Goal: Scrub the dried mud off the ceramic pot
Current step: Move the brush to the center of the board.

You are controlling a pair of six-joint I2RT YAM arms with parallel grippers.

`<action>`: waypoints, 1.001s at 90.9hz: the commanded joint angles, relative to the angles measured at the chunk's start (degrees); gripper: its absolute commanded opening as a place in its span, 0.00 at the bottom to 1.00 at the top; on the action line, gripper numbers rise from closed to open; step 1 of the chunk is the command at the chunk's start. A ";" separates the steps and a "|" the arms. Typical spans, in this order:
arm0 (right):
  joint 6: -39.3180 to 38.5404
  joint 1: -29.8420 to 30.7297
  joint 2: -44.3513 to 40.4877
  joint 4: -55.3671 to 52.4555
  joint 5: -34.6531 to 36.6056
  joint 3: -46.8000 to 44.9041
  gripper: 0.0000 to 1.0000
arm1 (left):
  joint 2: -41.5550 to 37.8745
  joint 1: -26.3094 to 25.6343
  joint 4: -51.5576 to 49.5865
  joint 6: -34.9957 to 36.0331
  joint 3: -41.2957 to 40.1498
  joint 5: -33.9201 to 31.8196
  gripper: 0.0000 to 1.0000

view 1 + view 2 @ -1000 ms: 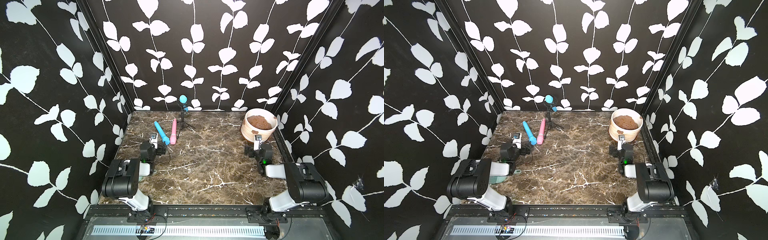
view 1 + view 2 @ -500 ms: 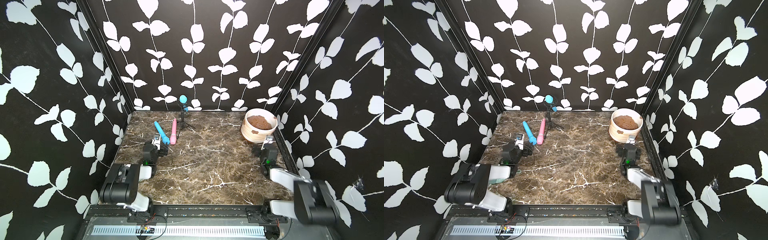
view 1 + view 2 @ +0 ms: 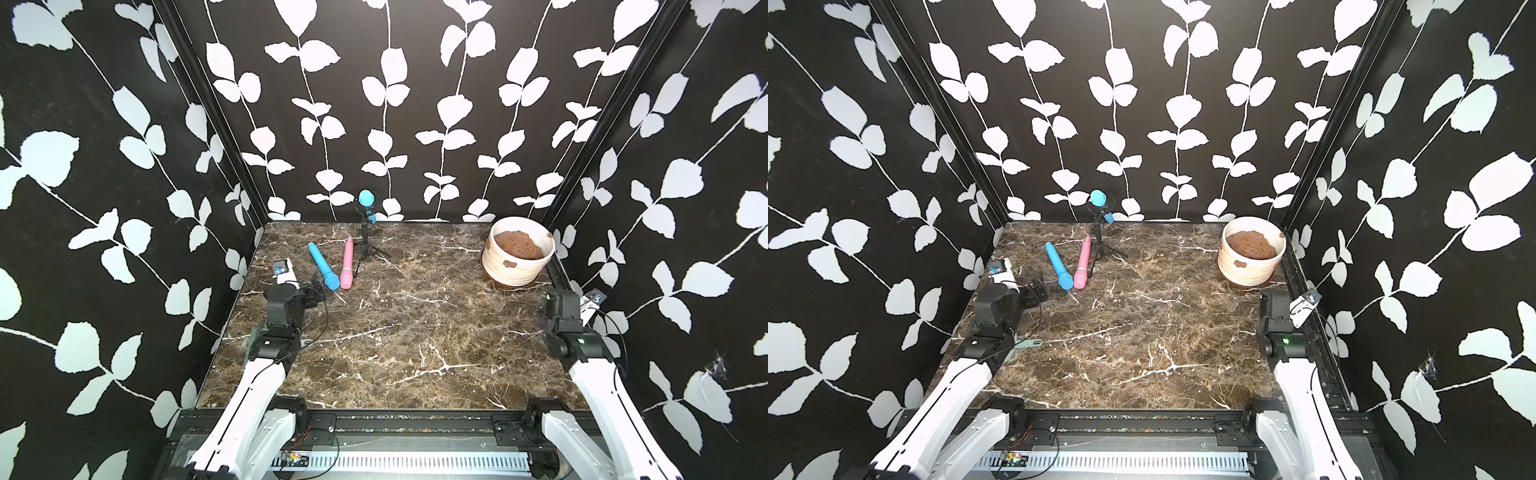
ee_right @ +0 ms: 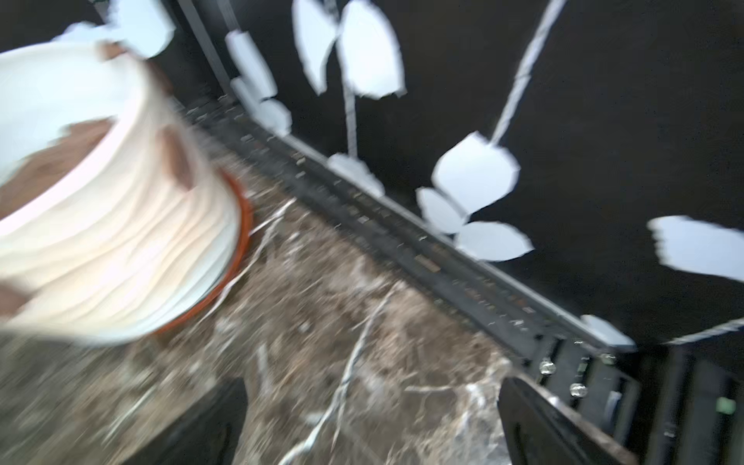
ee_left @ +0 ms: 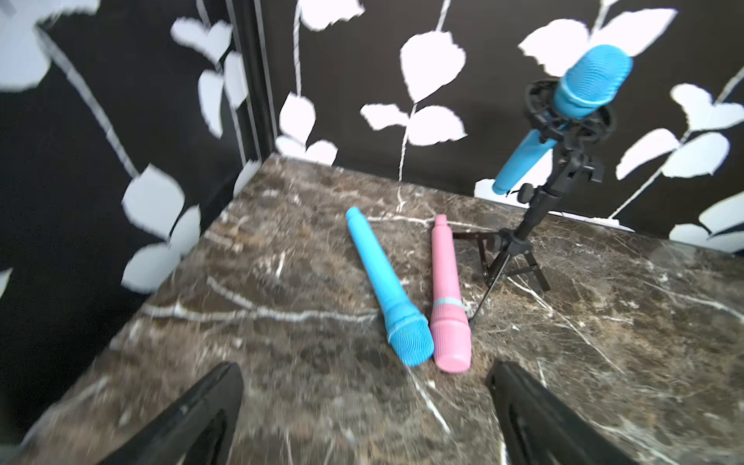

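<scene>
The ceramic pot [image 3: 517,266] [image 3: 1250,262], cream, ribbed, on an orange saucer, stands in the back right corner with brown soil inside. Dried mud [image 3: 508,263] [image 3: 1240,263] sticks as a reddish blob to its front wall; another blob [image 3: 550,235] sits on the rim. In the blurred right wrist view the pot [image 4: 100,241] carries a mud patch [image 4: 177,161]. My right gripper [image 4: 370,402] is open and empty over the marble, nearer than the pot, by the right wall. My left gripper [image 5: 364,386] [image 3: 319,286] is open and empty, just short of two microphones.
A blue microphone [image 3: 322,266] and a pink one [image 3: 347,264] lie side by side at the back left. A third, blue, sits on a small black tripod [image 3: 366,232]. A teal handled thing [image 3: 1027,343] lies under my left arm. Black patterned walls close in three sides.
Both arms have unfolded and risen from their low pose. My right gripper has swung away from the pot's front towards the right wall. Both grippers stay open.
</scene>
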 commanded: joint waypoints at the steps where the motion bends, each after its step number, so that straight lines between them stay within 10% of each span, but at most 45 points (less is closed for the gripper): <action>1: -6.04 0.23 -0.48 -0.48 -19.26 0.20 0.99 | 1.27 -0.05 -25.99 -13.71 9.30 -1.65 0.98; 12: -9.41 7.59 2.13 0.74 -26.25 0.95 0.99 | 5.90 -0.08 -42.44 -17.90 17.58 0.89 0.98; 31: -15.63 34.62 6.29 8.25 -15.93 0.70 1.00 | 8.24 1.79 -65.23 -27.14 23.37 -13.24 0.98; 54: -35.66 61.64 30.18 23.69 -15.67 8.62 1.00 | 9.58 9.49 -68.94 -26.33 26.05 -15.76 0.98; 91: -51.74 69.15 70.96 29.71 -39.83 43.53 1.00 | 16.58 21.59 -62.56 -27.04 24.70 -10.96 0.98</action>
